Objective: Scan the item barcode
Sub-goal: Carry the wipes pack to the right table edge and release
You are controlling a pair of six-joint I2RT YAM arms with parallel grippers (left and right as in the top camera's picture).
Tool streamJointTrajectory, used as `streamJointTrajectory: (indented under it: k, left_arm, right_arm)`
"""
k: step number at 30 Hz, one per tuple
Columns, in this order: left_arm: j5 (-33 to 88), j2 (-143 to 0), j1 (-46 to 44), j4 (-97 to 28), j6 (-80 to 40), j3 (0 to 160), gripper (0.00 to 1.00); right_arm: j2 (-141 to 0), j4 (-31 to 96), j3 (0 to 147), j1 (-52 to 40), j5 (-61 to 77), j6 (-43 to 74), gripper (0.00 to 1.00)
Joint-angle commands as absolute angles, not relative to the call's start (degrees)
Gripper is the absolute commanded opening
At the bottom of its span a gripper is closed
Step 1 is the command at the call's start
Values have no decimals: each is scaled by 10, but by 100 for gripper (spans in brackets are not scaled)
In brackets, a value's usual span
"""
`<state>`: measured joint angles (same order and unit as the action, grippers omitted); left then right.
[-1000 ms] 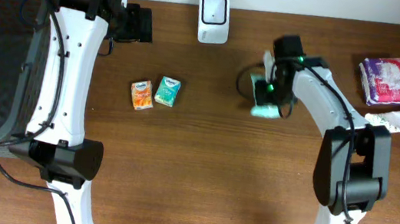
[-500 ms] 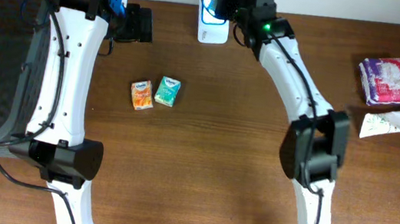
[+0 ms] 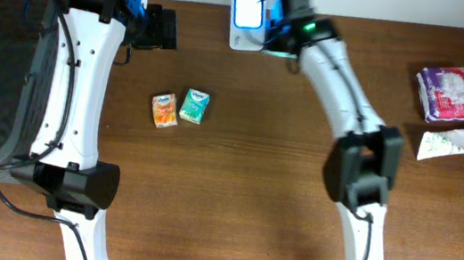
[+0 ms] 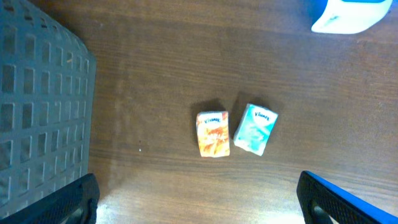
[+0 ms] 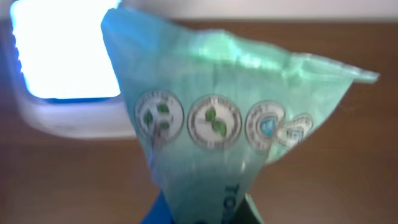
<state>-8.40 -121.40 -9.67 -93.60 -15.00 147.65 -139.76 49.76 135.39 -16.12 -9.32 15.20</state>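
Right jaws are clamped shut on the bottom edge of a green plastic packet, which stands up out of them like a floppy triangle. Just left of it is the scanner, its window lit bright, at the back edge of the tabletop. So the item is up in the air, just to the right of the reader and not touching it as far as I can tell.

The side facing the wrist cam only shows round eco logos. There's no barcode on it, so my guess is the code is on the far side, toward the window. To do this well I'd hold steady, keep the film from crinkling over the code, and tilt slowly rather than wave it around. Glare off shiny plastic could spoil the read.

Left jaws are wide open and empty, hovering over the orange pack and teal pack, with the basket beside them.
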Motion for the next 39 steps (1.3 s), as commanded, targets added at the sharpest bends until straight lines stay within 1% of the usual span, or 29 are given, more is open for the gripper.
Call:
streamJointTrajectory:
  k: [1,5,6,7,10,13,17,18,19,20,22,23,25,28,30,33,34,36,39]
  left_arm:
    - [-84,-1209,-97,-936,-154,1483,99]
    - [-84,-1209,-97,-936,-154,1483,99]
    - [-84,-1209,-97,-936,-154,1483,99]
    - [-84,-1209,-97,-936,-153,1483,99]
    - [-84,-1209,-97,-936,-154,1483,99]
    - [-84,-1209,-97,-936,-153,1483,99]
    - [-84,-1209,-97,-936,-154,1483,99]
    - [-84,-1209,-97,-936,-154,1483,99]
    - [-84,-1209,-97,-936,-153,1483,99]
    - [-84,-1209,-97,-936,-154,1483,99]
    - [-84,-1209,-97,-936,-153,1483,99]
    - [-84,-1209,-97,-936,-153,1483,99]
    - [-84,-1209,-96,-936,-154,1483,99]
    - [-84,-1209,-96,-936,-154,1483,99]
    - [-84,-1209,-96,-936,-154,1483,99]
    - [-84,-1209,-96,-936,-154,1483,99]
    - [-84,-1209,-96,-936,-153,1483,99]
    - [-84,-1209,-96,-936,-154,1483,99]
    - [-84,-1209,-96,-936,-154,1483,99]
  right_arm:
    - [-1307,611,1383,-62,-185,282,4]
    - [-1306,782,1381,81,-185,403,4]
    - [-1306,803,1378,110,-185,422,4]
    - [-1306,839,1373,159,-185,455,4]
    - [-1306,891,1345,255,-176,505,4]
    - [-1306,886,1294,297,-156,504,8]
    - [-1306,804,1201,307,-156,463,6]
    - [-1306,792,1189,307,-156,463,11]
    - [-1306,787,1183,307,-156,454,34]
    - [-1306,785,1184,307,-156,441,45]
    - [-1301,795,1199,307,-157,411,73]
    - [-1294,810,1214,308,-156,409,79]
    - [-1265,822,1228,308,-147,409,79]
    - [-1188,833,1229,300,-80,407,79]
    - [-1129,853,1229,288,-59,407,79]
    - [-1084,860,1229,246,-41,380,86]
    - [-1084,860,1229,231,-41,379,99]
    - [-1091,860,1229,213,-41,379,99]
    - [-1093,862,1229,210,-28,379,99]
